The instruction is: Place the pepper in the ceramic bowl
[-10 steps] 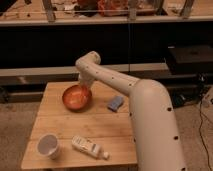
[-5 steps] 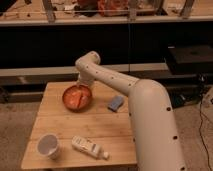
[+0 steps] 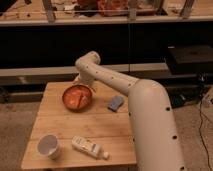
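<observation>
The orange-brown ceramic bowl stands on the far part of the wooden table. A small elongated orange-red shape, the pepper, lies inside it and blends into the bowl's inside. My white arm reaches from the lower right over the table and bends down at the bowl's far right rim. The gripper is just above and behind that rim, largely hidden by the wrist.
A white cup stands at the near left corner. A white bottle lies on its side near the front edge. A blue-grey sponge-like block lies to the right of the bowl. Dark shelving runs behind the table.
The gripper has opened wider but has not moved. The bowl, cup and bottle have not moved.
</observation>
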Robot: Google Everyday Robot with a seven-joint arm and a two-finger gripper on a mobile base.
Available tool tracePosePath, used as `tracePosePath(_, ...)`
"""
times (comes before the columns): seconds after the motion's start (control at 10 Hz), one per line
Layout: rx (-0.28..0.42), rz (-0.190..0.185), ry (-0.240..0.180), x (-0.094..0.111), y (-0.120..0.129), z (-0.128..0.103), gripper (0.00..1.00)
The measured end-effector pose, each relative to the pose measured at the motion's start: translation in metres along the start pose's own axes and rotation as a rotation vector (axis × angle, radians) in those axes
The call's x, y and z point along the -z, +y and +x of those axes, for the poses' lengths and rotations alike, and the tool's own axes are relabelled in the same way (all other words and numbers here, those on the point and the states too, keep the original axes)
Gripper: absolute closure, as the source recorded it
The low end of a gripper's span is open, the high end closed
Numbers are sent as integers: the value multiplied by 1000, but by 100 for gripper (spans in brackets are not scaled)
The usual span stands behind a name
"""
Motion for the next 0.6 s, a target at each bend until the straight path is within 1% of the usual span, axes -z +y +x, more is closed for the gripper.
tracePosePath(0.6,-1,1,0,-1,0,2,20)
